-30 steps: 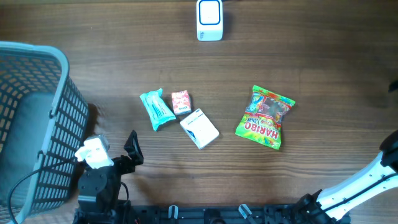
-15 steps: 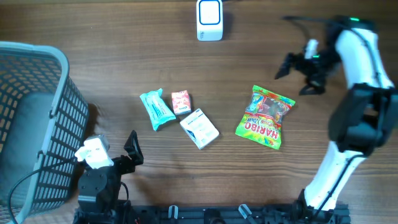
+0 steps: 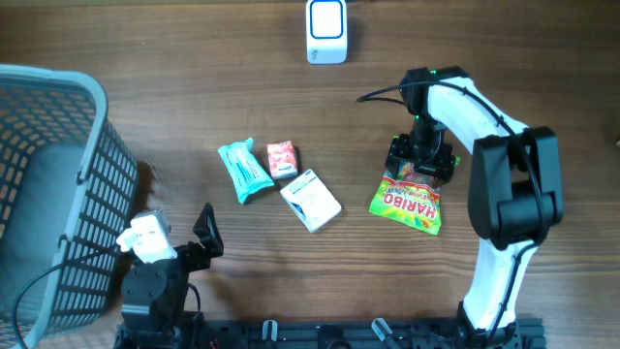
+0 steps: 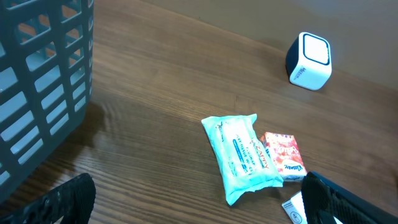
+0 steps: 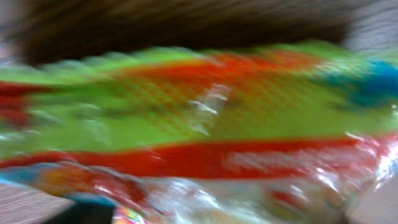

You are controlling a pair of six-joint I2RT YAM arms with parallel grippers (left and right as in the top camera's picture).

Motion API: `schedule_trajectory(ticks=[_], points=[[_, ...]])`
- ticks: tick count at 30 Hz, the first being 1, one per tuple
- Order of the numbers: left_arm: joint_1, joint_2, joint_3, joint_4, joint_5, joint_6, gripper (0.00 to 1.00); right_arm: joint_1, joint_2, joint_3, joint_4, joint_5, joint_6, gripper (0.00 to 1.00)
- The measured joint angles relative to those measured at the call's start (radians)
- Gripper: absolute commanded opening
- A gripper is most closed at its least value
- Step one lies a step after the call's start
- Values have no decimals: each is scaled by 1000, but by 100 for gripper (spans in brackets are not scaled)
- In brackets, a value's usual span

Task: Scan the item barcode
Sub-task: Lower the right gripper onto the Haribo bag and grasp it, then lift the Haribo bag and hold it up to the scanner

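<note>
**Right hand on the sweet bag, scanner waits far off**

A dark wood-grain surface carries everything; a grey plastic mesh basket stands at its left edge. The task's thing, a green and red foil bag of gummy sweets, lies right of centre. It is well apart from the white and blue block-shaped barcode scanner at the far edge.

The step in hand looks like the pick-up. The right hand sits low over the far end of the bag, whose blurred print fills the right wrist view. Whether it is clenched on the foil or only straddling it I cannot tell. The left hand is released, fingers spread wide, parked near the basket.

The bag's long axis runs roughly far to near, slightly skewed, and its brand lettering lies across the near end. No barcode shows on the upper face, so it is probably underneath. The next move calls for a firm pinch, a lift, a carry to the far left, and a turn of the hidden face toward the scanner's window.

A teal wipes packet, a small pink carton and a white box lie left of the bag.
</note>
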Motion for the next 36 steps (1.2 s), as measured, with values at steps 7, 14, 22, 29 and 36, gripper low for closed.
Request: schedule_trajectory(ticks=[7,14,22,29,36], points=[[0,0,0,0,0,0,100,-9,16,68,-142,-247,-33,4],[0,0,0,0,0,0,100,-3,18,160,-137,-1305,-713,4],[0,0,0,1,0,0,100,44,21,156,705,-1518,-1160,4],[0,0,0,1,0,0,100,229,22,158,1525,-1530,-941,4],[0,0,0,1,0,0,100,299,-12,164,2600,-1530,-380,4]])
